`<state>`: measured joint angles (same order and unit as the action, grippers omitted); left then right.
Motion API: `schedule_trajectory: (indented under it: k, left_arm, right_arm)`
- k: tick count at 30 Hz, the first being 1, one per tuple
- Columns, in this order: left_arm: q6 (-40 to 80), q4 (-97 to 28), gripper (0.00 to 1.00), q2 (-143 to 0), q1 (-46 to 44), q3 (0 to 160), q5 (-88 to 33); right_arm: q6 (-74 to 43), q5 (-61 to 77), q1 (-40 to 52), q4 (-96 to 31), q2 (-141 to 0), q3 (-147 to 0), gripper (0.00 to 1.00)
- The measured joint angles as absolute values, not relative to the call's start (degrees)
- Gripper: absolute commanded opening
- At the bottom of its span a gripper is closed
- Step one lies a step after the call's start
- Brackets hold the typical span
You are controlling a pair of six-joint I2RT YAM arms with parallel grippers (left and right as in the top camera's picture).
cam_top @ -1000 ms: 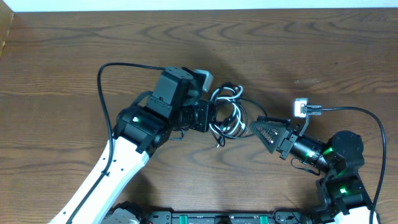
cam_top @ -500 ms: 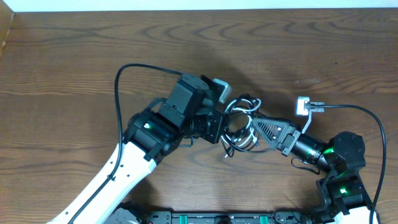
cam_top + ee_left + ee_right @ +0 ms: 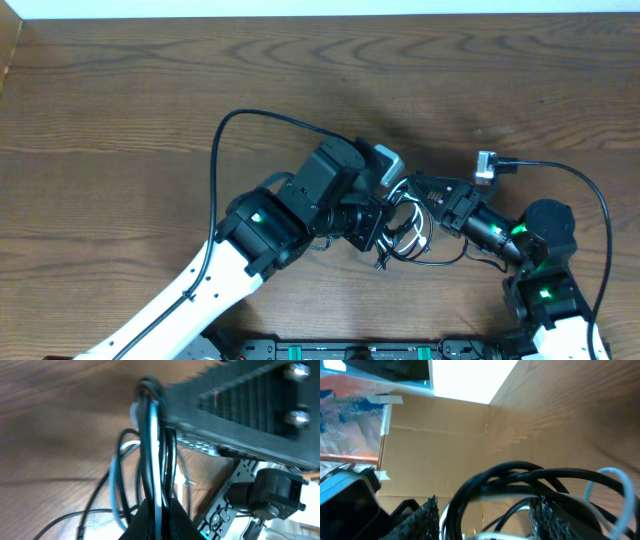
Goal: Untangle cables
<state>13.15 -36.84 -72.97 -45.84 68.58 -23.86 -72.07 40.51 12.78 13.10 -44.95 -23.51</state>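
Note:
The cables [image 3: 408, 238] are a small knot of thin black and white cords held well above the wooden table, between my two grippers. My left gripper [image 3: 385, 222] is shut on them. In the left wrist view its jaws [image 3: 160, 517] pinch black strands and a white one, and the cables [image 3: 150, 435] rise from there in tight loops. My right gripper [image 3: 418, 190] reaches into the knot from the right. It [image 3: 485, 519] stands open, with black cable loops [image 3: 510, 472] passing between its toothed fingers [image 3: 427, 515]. One right finger [image 3: 240, 405] fills the left wrist view's top right.
The left arm's thick black cable [image 3: 250, 118] arcs over the table behind the arm. The right arm's own cable [image 3: 590, 200] curves round its base. A cardboard wall [image 3: 435, 445] stands beyond the table edge. Bare wood [image 3: 120, 100] spreads to the left and back.
My left arm has carried the cable knot to the right and toward the front. The knot has reached the right gripper, so its fingers now straddle the loops instead of standing apart from them.

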Motion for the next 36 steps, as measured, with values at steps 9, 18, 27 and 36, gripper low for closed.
schedule_trajectory:
  k: [9, 18, 27, 36]
  left_arm:
    - [11.6, -35.8, 0.07, -73.0, -49.8, 68.6, -22.7]
    - [8.9, -39.5, 0.08, -73.0, -51.2, 68.7, -20.8]
    - [8.6, -43.2, 0.08, -73.0, -51.4, 68.7, -21.3]
    - [8.5, -43.9, 0.08, -73.0, -52.8, 68.7, -20.2]
  right_arm:
    - [-74.0, 42.4, 13.5, 34.2, -50.5, -23.5, 0.40]
    - [-74.5, 45.8, 13.8, 40.6, -53.2, -23.1, 0.21]
    - [-72.4, 44.9, 10.3, 41.5, -53.2, -22.8, 0.08]
    - [-68.4, 38.0, 3.6, 37.5, -53.2, -22.8, 0.05]
